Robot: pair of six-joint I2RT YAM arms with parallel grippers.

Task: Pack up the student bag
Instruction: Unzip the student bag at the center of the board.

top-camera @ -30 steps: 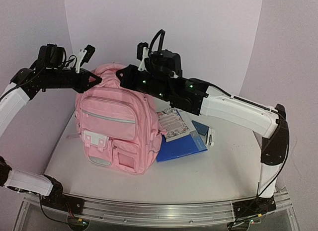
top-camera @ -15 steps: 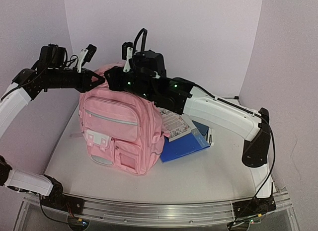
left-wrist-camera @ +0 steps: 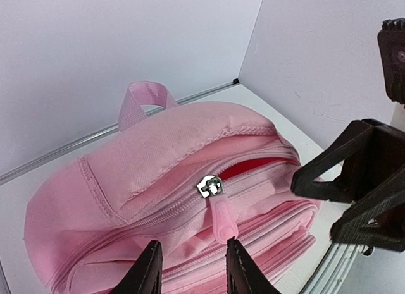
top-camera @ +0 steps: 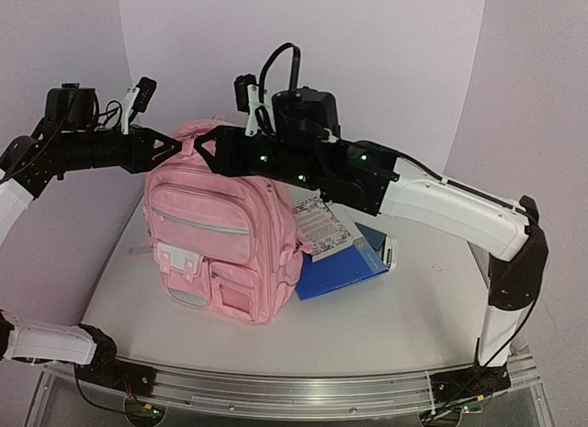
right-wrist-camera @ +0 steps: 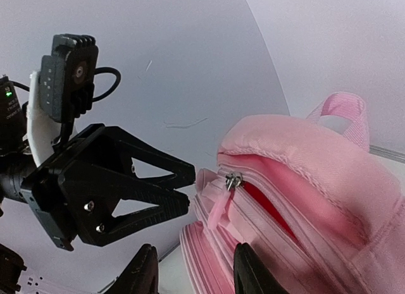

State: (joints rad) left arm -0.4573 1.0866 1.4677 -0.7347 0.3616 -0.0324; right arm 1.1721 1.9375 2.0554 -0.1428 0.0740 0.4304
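The backpack [top-camera: 220, 234] stood upright on the desk [top-camera: 386, 326], left of centre, its front turned toward the arm bases. It was pink fabric with several zipped front pockets, a grey strip along the upper pocket's zip and a white buckle patch low on the front. A pink handle [left-wrist-camera: 142, 98] looped up at the top. The main zip along the top gaped partly open, showing red lining, and a pink zip pull [left-wrist-camera: 221, 218] hung from its metal slider.

Both grippers hung in the air at the bag's top, facing each other from opposite sides, tips close but apart. The left gripper [left-wrist-camera: 190, 272] had its fingers spread and held nothing; the zip pull lay just beyond its tips. The right gripper [right-wrist-camera: 196, 272] was also spread and empty, the bag's top just past its fingers. A blue folder [top-camera: 340, 271] lay on the desk against the bag on the right arm's side.
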